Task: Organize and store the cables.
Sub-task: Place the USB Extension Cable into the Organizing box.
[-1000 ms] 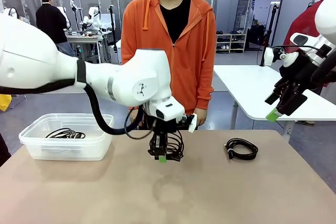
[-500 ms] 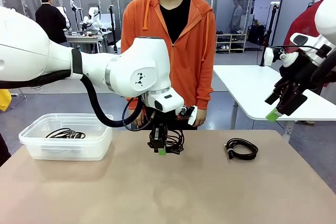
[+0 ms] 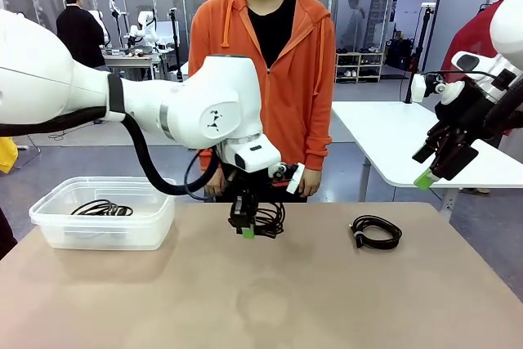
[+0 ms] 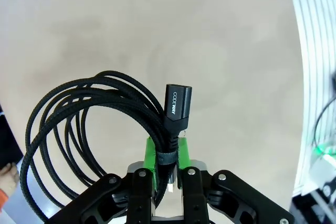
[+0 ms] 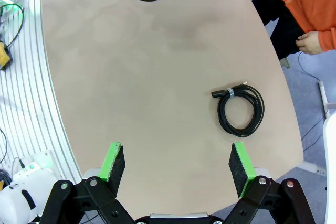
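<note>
Reaching over mid-table, left gripper (image 3: 248, 229) pinches a coiled cable (image 3: 265, 220) aloft.

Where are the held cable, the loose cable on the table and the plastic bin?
held cable (image 4: 94, 114), left wrist view, coil strands.
loose cable (image 3: 377, 232), front view, coil.
plastic bin (image 3: 106, 230), front view, near wall.

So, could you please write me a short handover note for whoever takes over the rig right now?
Left gripper: shut on a coiled cable, pinched at its tie, held just above the middle of the table.
Right gripper: open, holding nothing, raised off to the right side.
Done: one cable lies in the clear plastic bin at the table's left.
Left: carry the held cable to the bin and release it; then fetch the last coiled cable lying on the table's right part. A person in an orange hoodie stands at the far edge.
</note>
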Controlling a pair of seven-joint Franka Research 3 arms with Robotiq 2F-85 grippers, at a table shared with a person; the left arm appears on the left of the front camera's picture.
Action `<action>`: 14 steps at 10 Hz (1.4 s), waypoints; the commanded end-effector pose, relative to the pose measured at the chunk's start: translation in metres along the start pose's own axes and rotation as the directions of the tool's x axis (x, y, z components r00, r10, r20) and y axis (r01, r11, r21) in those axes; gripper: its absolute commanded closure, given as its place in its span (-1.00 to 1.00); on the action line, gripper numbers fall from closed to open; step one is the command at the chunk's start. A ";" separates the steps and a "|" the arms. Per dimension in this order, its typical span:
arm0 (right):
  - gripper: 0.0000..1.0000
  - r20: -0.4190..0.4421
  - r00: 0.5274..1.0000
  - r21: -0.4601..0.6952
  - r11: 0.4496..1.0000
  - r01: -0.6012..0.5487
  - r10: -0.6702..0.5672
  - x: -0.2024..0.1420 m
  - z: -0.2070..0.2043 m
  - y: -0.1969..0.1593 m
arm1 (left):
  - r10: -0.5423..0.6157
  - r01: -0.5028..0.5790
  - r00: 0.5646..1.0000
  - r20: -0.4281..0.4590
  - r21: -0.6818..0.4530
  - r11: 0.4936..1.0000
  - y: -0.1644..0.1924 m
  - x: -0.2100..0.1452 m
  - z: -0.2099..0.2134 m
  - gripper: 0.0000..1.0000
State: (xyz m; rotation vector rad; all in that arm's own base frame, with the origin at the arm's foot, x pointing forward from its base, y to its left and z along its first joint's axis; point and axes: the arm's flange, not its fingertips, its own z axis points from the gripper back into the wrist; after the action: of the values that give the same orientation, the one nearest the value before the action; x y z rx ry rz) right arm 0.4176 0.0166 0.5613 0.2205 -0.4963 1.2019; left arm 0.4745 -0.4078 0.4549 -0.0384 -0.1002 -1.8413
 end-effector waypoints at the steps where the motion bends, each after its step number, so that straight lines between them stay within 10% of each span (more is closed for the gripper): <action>1: -1.00 -0.001 1.000 -0.001 1.000 0.004 -0.004 0.000 0.000 0.000 | -0.122 0.122 0.992 0.013 0.013 0.992 -0.018 -0.046 0.034 0.63; 7: -1.00 -0.001 1.000 -0.001 1.000 0.004 -0.004 0.000 0.000 0.000 | -0.207 0.211 0.978 -0.038 0.162 0.964 -0.014 -0.209 0.079 0.63; 14: -1.00 -0.001 1.000 -0.001 1.000 0.004 -0.004 0.000 0.000 0.000 | 0.083 -0.083 0.997 0.000 0.141 0.987 0.047 -0.324 0.049 0.63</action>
State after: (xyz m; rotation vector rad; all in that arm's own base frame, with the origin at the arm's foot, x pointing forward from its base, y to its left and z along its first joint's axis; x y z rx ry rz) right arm 0.4176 0.0165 0.5612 0.2203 -0.4961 1.2016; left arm 0.5910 -0.0988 0.4770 0.0693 -0.1887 -1.8039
